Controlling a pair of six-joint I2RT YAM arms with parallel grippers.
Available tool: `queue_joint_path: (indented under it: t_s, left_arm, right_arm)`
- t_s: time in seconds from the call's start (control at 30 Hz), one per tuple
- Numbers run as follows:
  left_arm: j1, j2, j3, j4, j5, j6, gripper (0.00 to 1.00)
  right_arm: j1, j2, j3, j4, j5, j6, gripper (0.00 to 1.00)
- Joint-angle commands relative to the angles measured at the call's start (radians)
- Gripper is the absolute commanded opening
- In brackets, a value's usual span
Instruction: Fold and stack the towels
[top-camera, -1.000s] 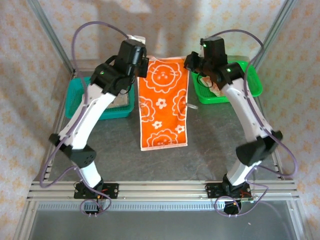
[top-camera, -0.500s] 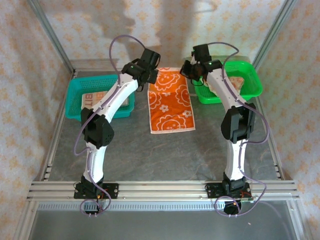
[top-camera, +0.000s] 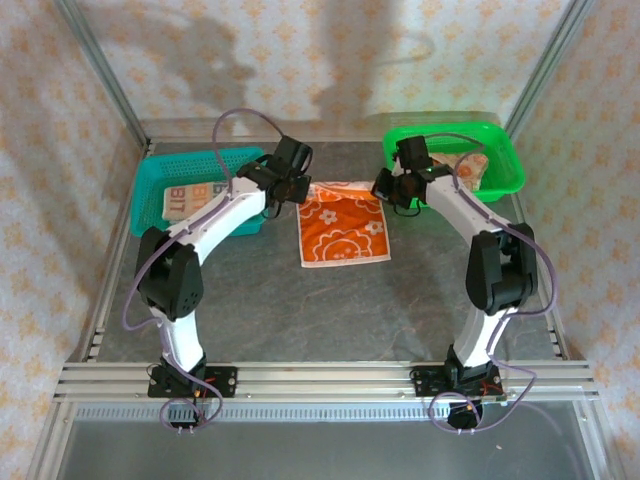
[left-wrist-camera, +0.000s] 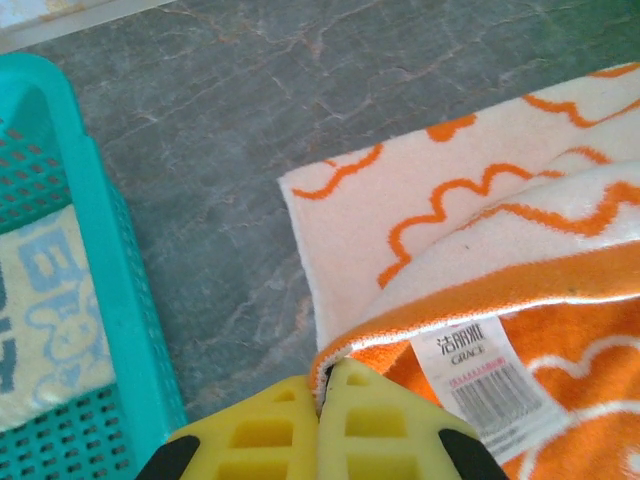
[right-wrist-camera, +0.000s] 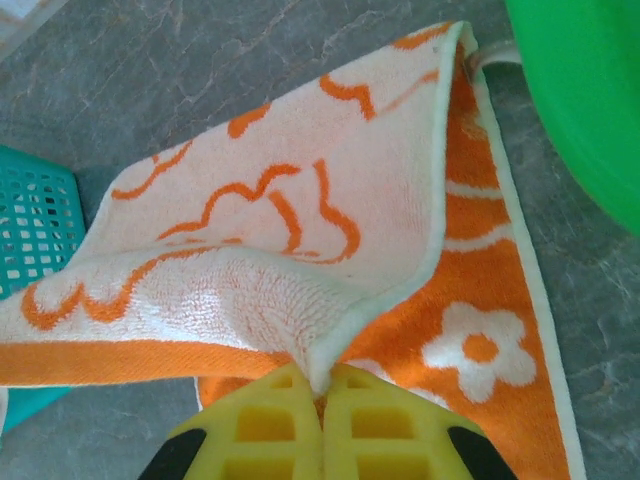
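We observe the left claw (left-wrist-camera: 321, 385) and right claw (right-wrist-camera: 322, 388) each pinching one corner of the towel (top-camera: 345, 232) on the table (top-camera: 330, 310).

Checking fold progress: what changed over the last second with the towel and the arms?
Both arms lowered the orange towel they had held up lengthwise, then drew its far edge back toward the near side. The left tool and right tool each keep a corner pinched, so it now looks about half as long, with the cream reverse showing. Nothing was released. The teal basket and green basket stayed put.
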Motion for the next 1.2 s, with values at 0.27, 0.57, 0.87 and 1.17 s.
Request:
queue_joint_path:
  t_s: [0.27, 0.57, 0.87, 1.17]
  left_arm:
    - [-0.082, -0.129, -0.223, 0.092, 0.002, -0.103, 0.0]
    - [-0.128, -0.207, -0.385, 0.12, -0.002, -0.171, 0.0]
    - [-0.181, -0.228, -0.479, 0.17, 0.028, -0.24, 0.0]
    - [-0.224, -0.204, -0.539, 0.206, 0.031, -0.277, 0.0]
  right_arm:
    - [-0.01, -0.158, -0.218, 0.058, 0.041, -0.017, 0.0]
    - [-0.01, -0.231, -0.361, 0.051, 0.043, -0.021, 0.0]
    - [-0.01, -0.281, -0.474, 0.062, 0.045, -0.001, 0.0]
    - [-0.01, -0.249, -0.553, 0.095, 0.069, 0.009, 0.0]
